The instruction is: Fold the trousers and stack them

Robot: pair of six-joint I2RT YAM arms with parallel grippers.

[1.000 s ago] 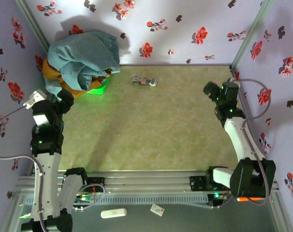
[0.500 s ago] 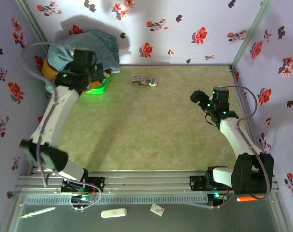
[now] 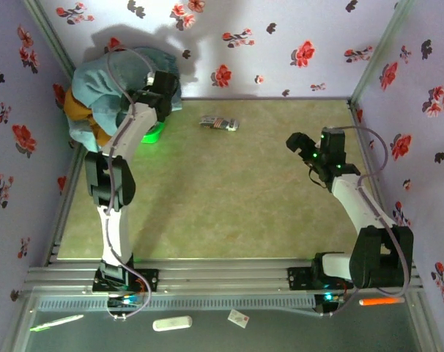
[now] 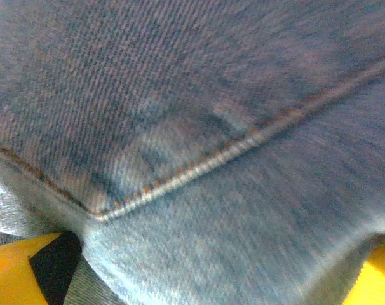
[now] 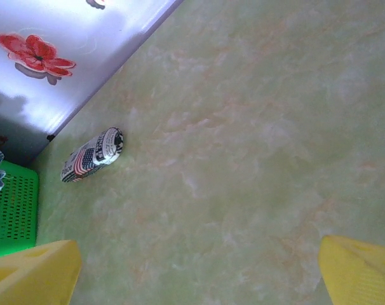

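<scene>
Trousers (image 3: 123,77) lie in a crumpled heap in the far left corner in the top view, piled over a mustard garment (image 3: 77,110) and a green basket (image 3: 153,132). Nothing is spread out, folded or stacked, so I judge the task barely begun: pulling out, folding and stacking are all left. The left gripper (image 3: 165,86) is down at the heap's right edge. The right gripper (image 3: 298,142) hangs over the bare table (image 3: 229,198), well apart from the cloth.

In the left wrist view, blue denim with a stitched seam sits close against the lens. The yellow fingertips (image 4: 11,270) are wide apart at the bottom corners, not closed on it.

In the right wrist view the fingers are spread and hold nothing. A small packet (image 5: 92,154) lies near the wall, its flag-like print too small to read. I can read no brand or label.
</scene>
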